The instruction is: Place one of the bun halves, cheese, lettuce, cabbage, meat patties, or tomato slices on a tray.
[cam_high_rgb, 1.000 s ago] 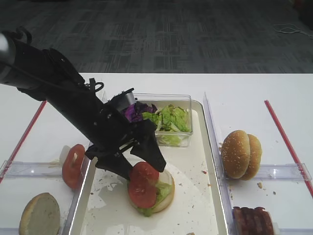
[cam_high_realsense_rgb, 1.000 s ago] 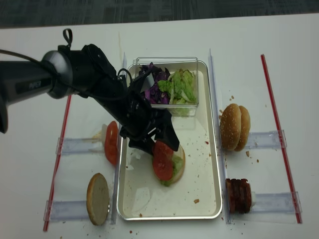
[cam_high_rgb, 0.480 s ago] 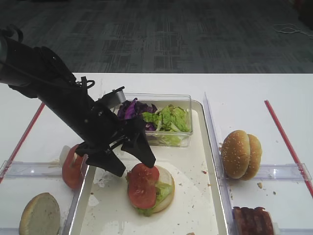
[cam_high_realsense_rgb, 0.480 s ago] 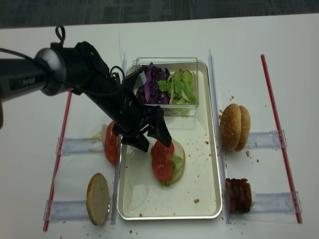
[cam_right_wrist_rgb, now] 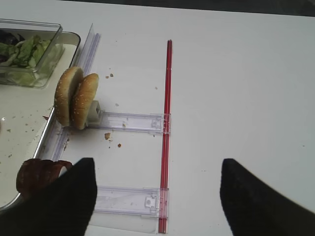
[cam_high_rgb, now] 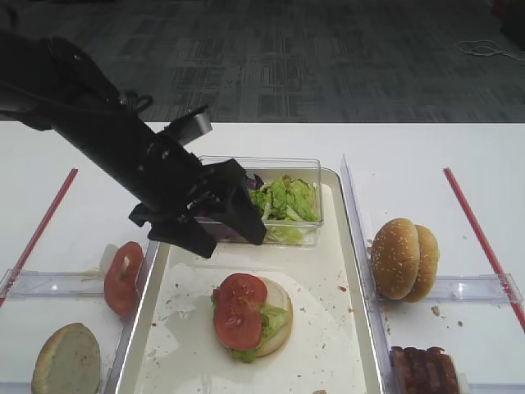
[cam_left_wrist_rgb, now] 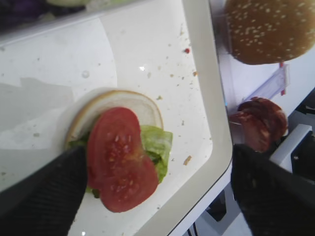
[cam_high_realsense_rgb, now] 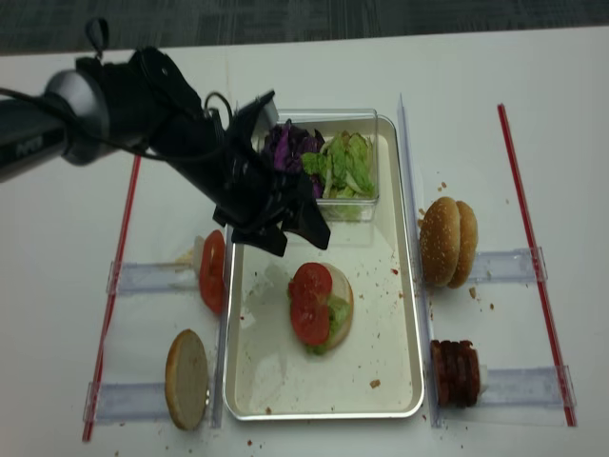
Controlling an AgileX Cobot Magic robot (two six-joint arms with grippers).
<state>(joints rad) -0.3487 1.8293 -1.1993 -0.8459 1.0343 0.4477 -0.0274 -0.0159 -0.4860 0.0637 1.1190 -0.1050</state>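
**Tomato on the bun, gripper wide open above**

The big tray (cam_high_realsense_rgb: 400,314) sits in the middle of the table. The left gripper (cam_high_realsense_rgb: 285,233) hangs over the tray's upper part with its jaws spread wide and nothing in them. Below it, a bun half (cam_high_realsense_rgb: 340,300) lies flat on the tray, with lettuce (cam_left_wrist_rgb: 160,147) on it and two tomato slices (cam_high_rgb: 239,310) on top. The right gripper (cam_right_wrist_rgb: 155,196) hovers over the table right of the tray, jaws apart and empty.
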